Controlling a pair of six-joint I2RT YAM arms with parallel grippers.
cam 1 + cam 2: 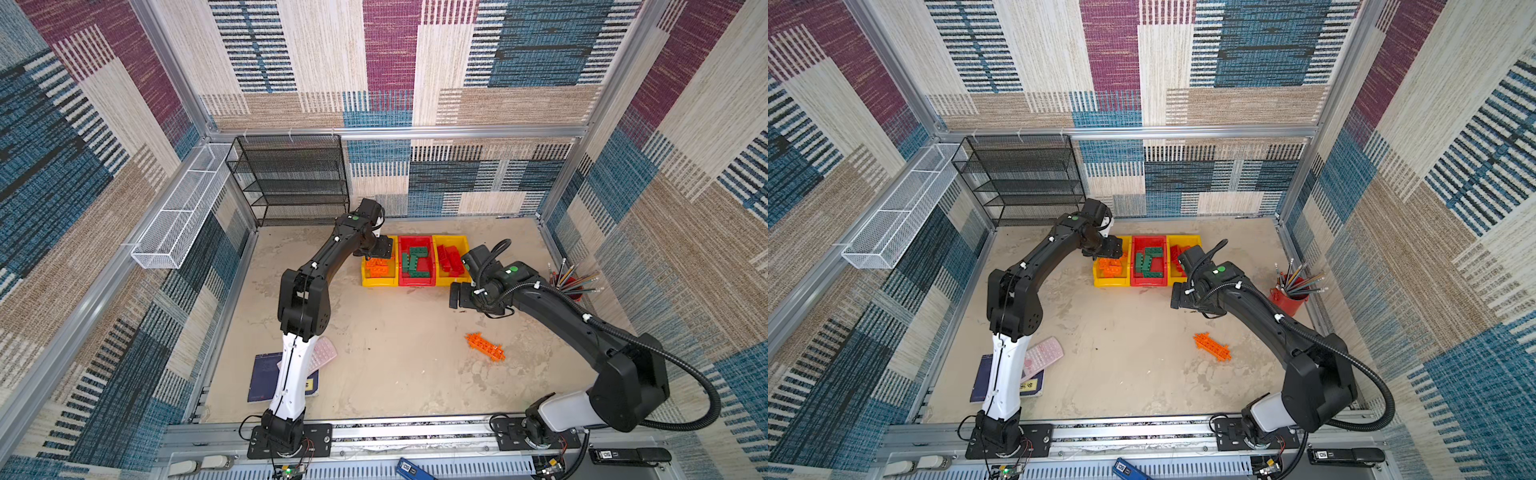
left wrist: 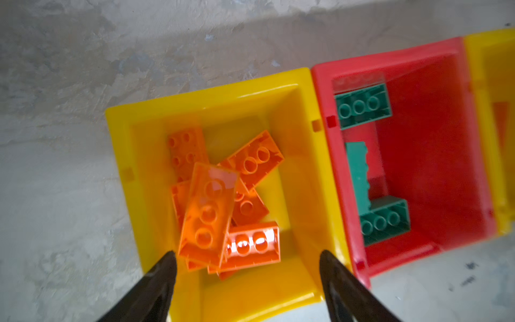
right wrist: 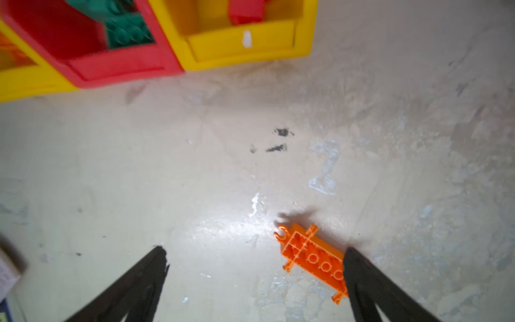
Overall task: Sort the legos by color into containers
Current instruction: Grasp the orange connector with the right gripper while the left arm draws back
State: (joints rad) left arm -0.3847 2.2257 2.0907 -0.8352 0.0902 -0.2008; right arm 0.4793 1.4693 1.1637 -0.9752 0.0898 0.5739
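Now left gripper over yellow bin of orange bricks.
Fingers spread wide, empty; right gripper gaping, empty, near orange lattice piece.

Counted three bins: two yellow bins, one red bin. Orange bricks: at least six, piled. Orange lattice piece: one. Green bricks, red bricks: overlapping, not countable.

Orange bricks are being held in the left yellow bin, green bricks in the red bin, red bricks in the right yellow bin.
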